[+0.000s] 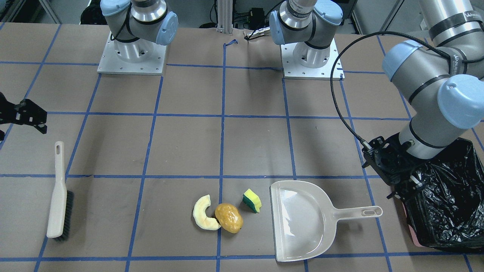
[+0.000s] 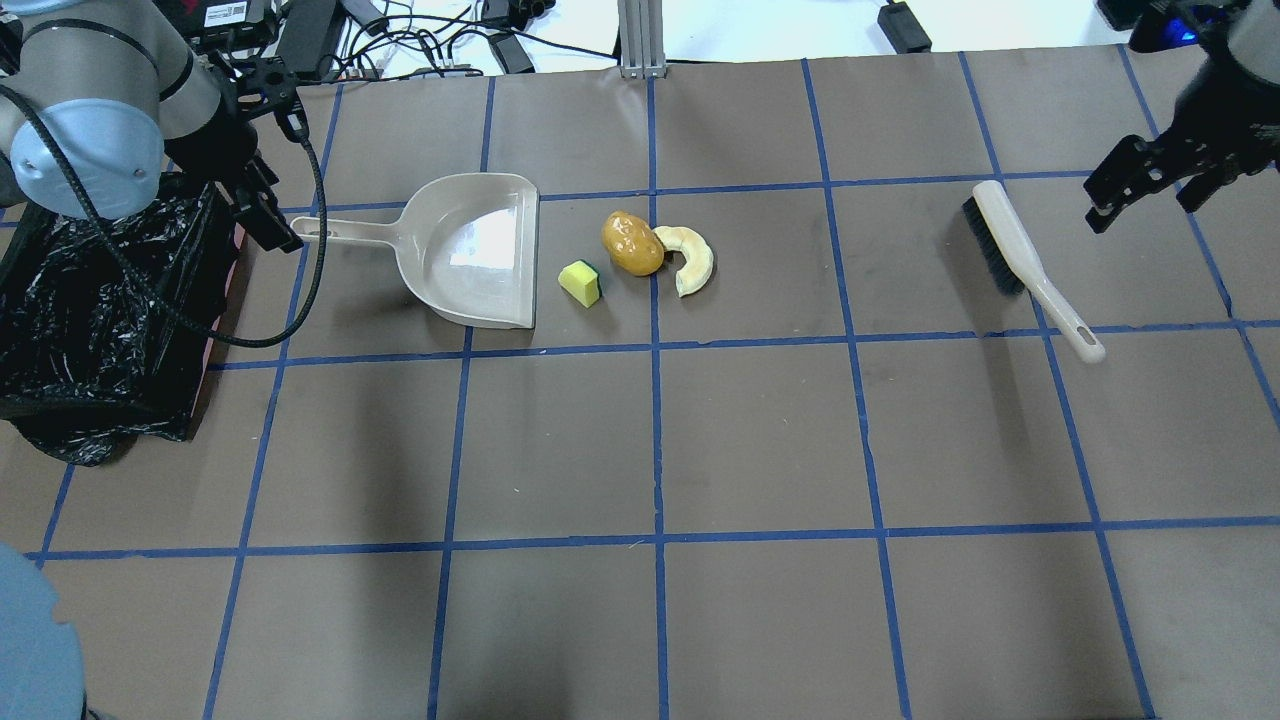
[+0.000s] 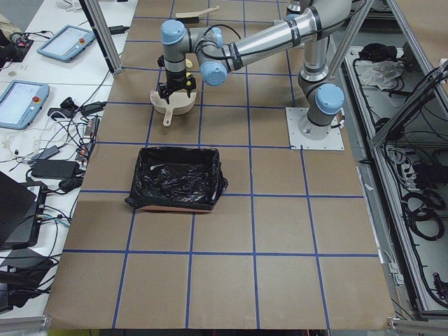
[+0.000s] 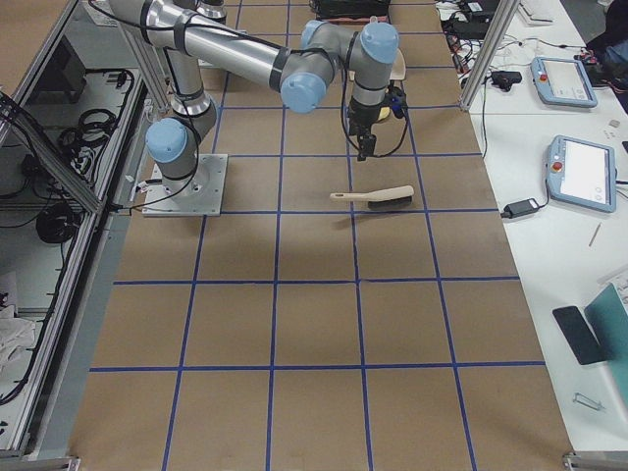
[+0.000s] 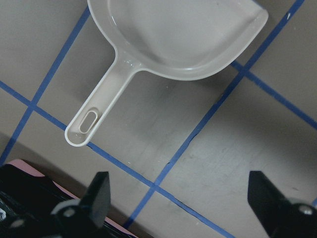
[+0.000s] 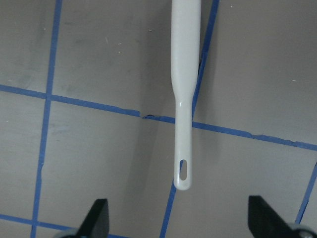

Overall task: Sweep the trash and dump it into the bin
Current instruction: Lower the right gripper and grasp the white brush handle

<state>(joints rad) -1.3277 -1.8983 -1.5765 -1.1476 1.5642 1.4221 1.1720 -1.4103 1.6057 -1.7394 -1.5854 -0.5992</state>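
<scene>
The left end effector [image 5: 178, 193] and right end effector [image 6: 179, 215] are spread, empty. The trash [image 1: 228, 218] is judged light; the stiff brush handle [image 6: 184, 119] is to be gripped.

Lab: taped-grid table [image 2: 760, 440], teach pendants [image 4: 586, 175]

Trash [image 2: 633, 243] between dustpan [image 2: 478, 275] and brush [image 2: 1008, 247], bin [image 2: 90, 300] beside dustpan handle

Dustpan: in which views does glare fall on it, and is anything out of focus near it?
Overhead exterior: a bright white glare patch on the dustpan. Exterior front-facing: a smaller glare spot near one corner. Left wrist-mounted: pan sharp, only faint sheen; the left claw at the bottom edge is dark and slightly blurred.
</scene>
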